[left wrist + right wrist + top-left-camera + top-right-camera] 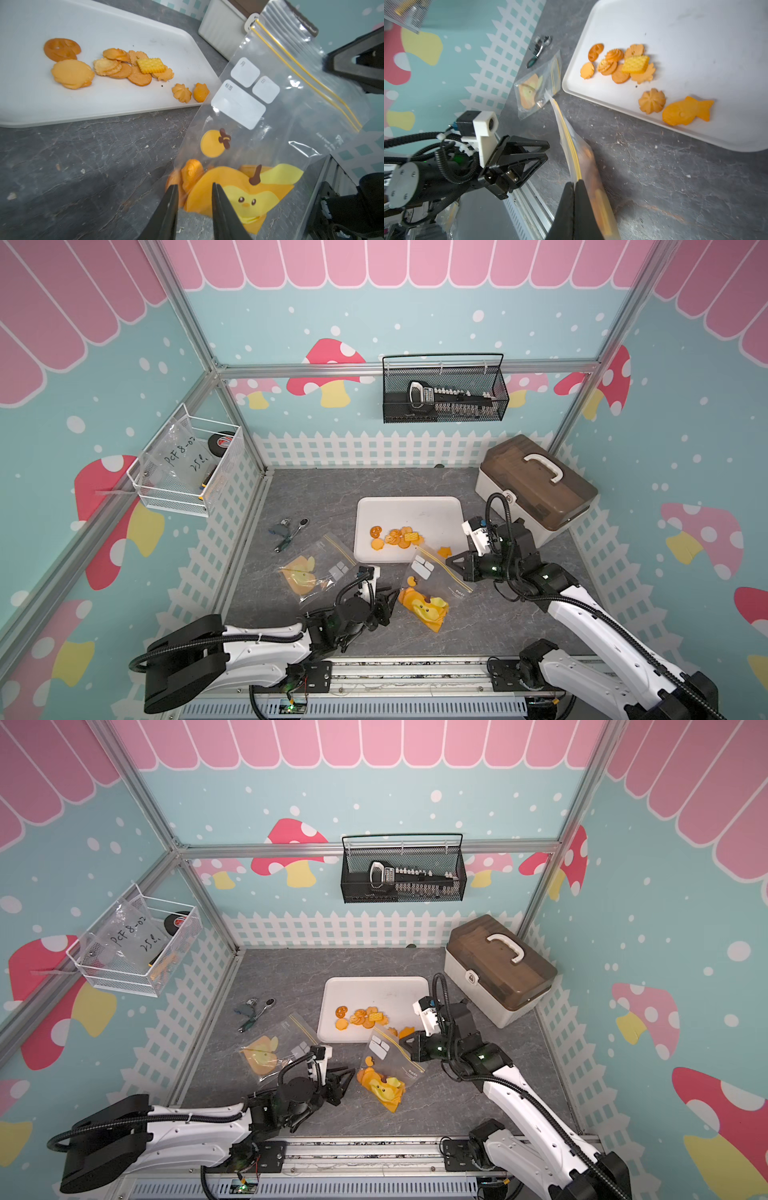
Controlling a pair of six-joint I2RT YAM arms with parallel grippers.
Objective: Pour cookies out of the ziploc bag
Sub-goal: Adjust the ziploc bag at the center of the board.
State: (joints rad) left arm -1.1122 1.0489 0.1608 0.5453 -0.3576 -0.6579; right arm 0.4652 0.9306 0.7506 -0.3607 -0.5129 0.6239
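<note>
Nearest the robot, the left end effector [195,184] sits at the bottom corner of the ziploc bag [291,116]. Its jaws stand apart around the film, and it cannot be told whether they actually pinch it. A few cookies [191,172] sit in that low corner, close above the bench [83,166]. Farther out, the right end effector [574,182] is clamped on the bag's yellow zip edge, holding the mouth end higher, at the near edge of the white tray [62,108]. Beyond that, the spilled cookies [122,66], roughly a dozen, lie on the tray. The pour looks mostly done. What seems left is raising the bag's bottom so the stragglers slide out.
</note>
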